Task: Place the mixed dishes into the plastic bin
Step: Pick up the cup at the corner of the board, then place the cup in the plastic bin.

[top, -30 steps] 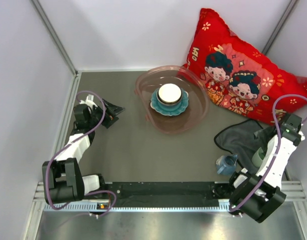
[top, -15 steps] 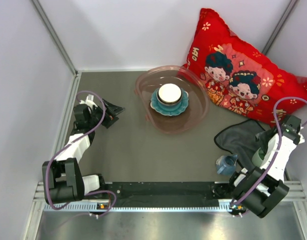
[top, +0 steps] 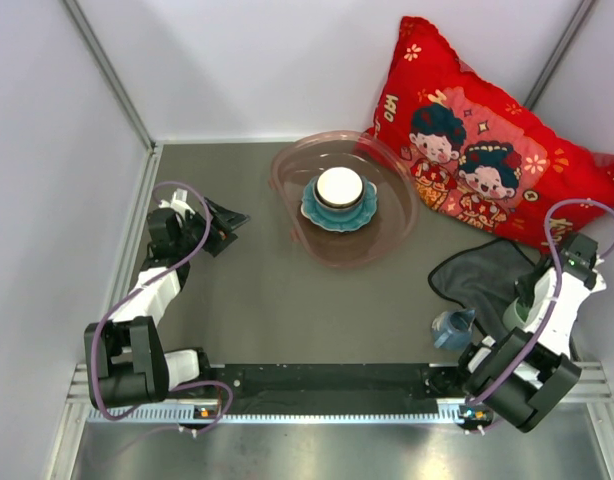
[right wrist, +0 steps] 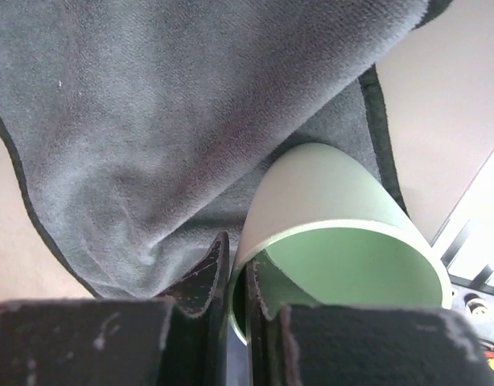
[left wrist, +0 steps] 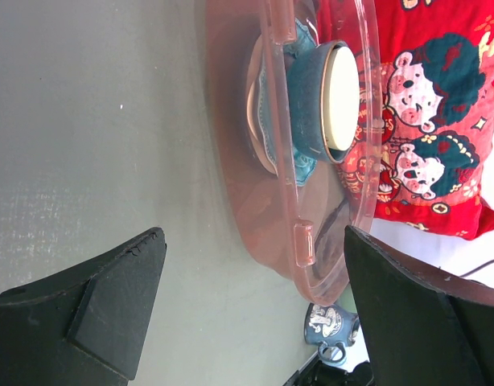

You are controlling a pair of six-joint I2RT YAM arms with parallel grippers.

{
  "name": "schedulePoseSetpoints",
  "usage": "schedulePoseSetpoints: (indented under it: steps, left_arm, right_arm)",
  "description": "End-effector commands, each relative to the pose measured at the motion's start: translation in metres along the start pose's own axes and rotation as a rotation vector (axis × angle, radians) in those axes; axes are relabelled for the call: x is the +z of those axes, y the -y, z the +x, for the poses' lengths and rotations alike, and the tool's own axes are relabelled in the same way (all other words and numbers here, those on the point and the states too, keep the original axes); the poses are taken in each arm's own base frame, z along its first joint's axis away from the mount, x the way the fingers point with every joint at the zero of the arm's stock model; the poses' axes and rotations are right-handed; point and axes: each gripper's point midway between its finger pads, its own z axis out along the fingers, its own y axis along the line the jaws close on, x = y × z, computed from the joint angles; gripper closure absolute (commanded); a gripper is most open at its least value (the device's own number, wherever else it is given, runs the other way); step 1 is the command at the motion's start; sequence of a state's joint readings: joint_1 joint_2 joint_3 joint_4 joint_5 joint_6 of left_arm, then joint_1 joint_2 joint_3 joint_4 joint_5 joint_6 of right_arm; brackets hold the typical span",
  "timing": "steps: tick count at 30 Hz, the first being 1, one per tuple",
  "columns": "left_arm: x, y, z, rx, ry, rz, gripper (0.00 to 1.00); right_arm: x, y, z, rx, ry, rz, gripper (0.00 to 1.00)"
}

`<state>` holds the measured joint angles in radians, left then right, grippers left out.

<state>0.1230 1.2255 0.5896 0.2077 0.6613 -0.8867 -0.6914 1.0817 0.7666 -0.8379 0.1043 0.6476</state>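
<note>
Closing within the last second, the right tool (right wrist: 239, 293) now pinches the rim of the green cup (right wrist: 335, 217), one finger inside and one outside. The cup stands upright on the cloth (right wrist: 150, 121), near the right edge of the counter (top: 287, 300), and looks ready to lift. The bin (top: 392, 235) holds a plate (top: 317, 215) and bowl (top: 339, 187) at its centre, with room left round them. The mug (top: 452, 327) stands close by, and bare counter lies toward the bin. The left tool (left wrist: 255, 281) gapes wide, holding nothing.
</note>
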Motion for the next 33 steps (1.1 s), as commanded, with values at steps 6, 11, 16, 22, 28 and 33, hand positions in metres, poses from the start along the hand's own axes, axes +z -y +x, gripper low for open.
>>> schedulePoseSetpoints:
  steps: [6,11,16,22,28,33]
  left_arm:
    - [-0.003,0.015,-0.008,0.057,0.03,0.046,0.04]
    - [-0.003,0.017,-0.01,0.056,0.035,0.048,0.04]
    - [-0.002,0.017,-0.009,0.05,0.031,0.047,0.05]
    - [-0.002,0.015,-0.011,0.054,0.034,0.034,0.05]
    - [-0.005,0.014,-0.01,0.056,0.045,0.028,0.05]
    - [-0.007,0.016,-0.011,0.064,0.053,0.027,0.05]
  right_arm:
    - [-0.05,-0.009,-0.028,0.056,0.188,-0.116,1.0]
    - [-0.133,-0.044,-0.052,0.062,0.305,-0.357,1.0]
    - [-0.215,-0.102,-0.05,0.003,0.341,-0.674,1.0]
    - [-0.292,-0.19,-0.011,-0.264,0.327,-0.941,1.0]
    - [-0.323,-0.294,0.066,-0.673,0.256,-1.073,1.0]
    - [-0.293,-0.345,0.138,-1.019,0.218,-0.977,1.0]
